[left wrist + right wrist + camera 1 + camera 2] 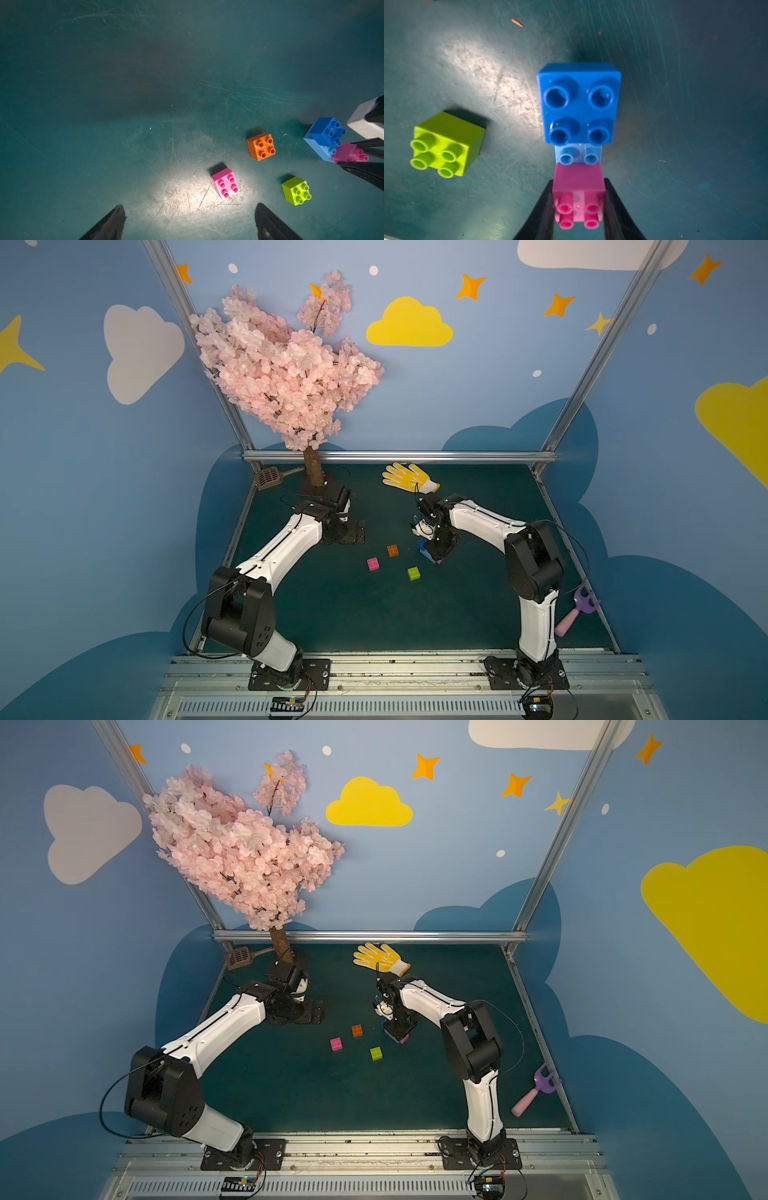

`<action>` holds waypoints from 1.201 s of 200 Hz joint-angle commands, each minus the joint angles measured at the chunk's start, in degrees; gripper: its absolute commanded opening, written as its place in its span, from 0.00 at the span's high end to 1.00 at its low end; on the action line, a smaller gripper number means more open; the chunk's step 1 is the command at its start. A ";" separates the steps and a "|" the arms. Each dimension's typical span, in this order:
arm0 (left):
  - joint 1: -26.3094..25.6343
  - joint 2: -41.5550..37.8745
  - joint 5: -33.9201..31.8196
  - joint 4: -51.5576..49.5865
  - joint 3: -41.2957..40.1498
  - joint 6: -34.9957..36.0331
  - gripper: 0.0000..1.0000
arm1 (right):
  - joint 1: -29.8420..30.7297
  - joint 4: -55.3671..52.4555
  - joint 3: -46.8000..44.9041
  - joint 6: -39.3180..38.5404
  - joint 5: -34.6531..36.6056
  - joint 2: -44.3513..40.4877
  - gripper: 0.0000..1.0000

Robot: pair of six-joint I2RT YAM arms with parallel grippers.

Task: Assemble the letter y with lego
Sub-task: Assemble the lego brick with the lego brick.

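Note:
The letter y stands as three joined lego bricks: a blue brick (579,104) and a pink brick (578,178) sit on a longer light-blue brick (578,154). My right gripper (578,185) is shut on that pink brick, one finger on each side. In both top views the cluster (424,547) (390,1032) lies under the right wrist. Loose on the mat lie a pink brick (225,184) (372,563), an orange brick (261,147) (392,550) and a lime green brick (296,190) (446,143) (413,573). My left gripper (189,205) is open above the mat, apart from them.
A yellow glove (409,477) lies at the back of the mat. A pink blossom tree (313,472) and a brown scoop (268,477) stand at the back left. A purple and pink toy rake (577,610) lies by the right edge.

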 commanded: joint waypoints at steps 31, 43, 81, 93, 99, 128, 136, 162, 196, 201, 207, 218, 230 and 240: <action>0.33 -0.32 0.49 -0.32 -0.15 -0.35 0.03 | 0.04 1.71 -1.26 1.27 0.22 4.01 0.78; 0.32 -0.33 0.53 -0.32 -0.10 -0.35 0.03 | -0.06 1.52 -0.89 1.25 0.09 3.66 0.73; 0.32 -0.37 0.57 -0.32 -0.15 -0.34 0.03 | -0.33 1.32 -0.33 0.70 0.27 2.76 0.57; 0.29 -0.33 0.62 -0.36 -0.14 -0.37 0.03 | -0.41 1.29 -0.11 0.58 0.16 2.51 0.52; 0.31 -0.32 0.66 -0.32 -0.12 -0.35 0.03 | -0.37 1.31 -0.08 0.59 0.05 2.29 0.50; 0.37 -0.33 0.85 -0.32 -0.15 -0.31 0.03 | -0.68 1.62 0.87 0.74 -0.35 1.37 0.45; 0.33 -0.37 0.84 -0.28 -0.15 -0.31 0.03 | -0.69 1.62 1.35 0.84 -0.09 1.29 0.45; 0.37 -0.28 1.01 -0.24 -0.15 -0.27 0.03 | -0.97 1.50 3.15 1.26 -0.20 2.30 0.45; 0.46 -0.32 0.93 -0.23 -0.14 -0.20 0.03 | -1.10 1.71 4.91 2.34 -0.54 4.07 0.47; 0.51 -0.34 1.02 -0.26 -0.15 -0.15 0.03 | -1.03 1.72 5.17 2.38 -0.63 4.30 0.47; 0.46 -0.38 0.93 -0.24 -0.15 -0.15 0.03 | -1.04 1.80 5.43 2.63 -0.66 4.71 0.48; 0.51 -0.37 0.85 -0.23 -0.15 -0.13 0.03 | -1.11 1.78 5.88 2.75 -0.91 5.30 0.51; 0.46 -0.42 0.84 -0.28 -0.15 -0.13 0.03 | -1.11 1.80 6.08 2.97 -1.04 5.88 0.52; 0.47 -0.50 0.84 -0.23 -0.15 -0.17 0.03 | -1.12 1.79 6.08 3.06 -1.35 6.21 0.52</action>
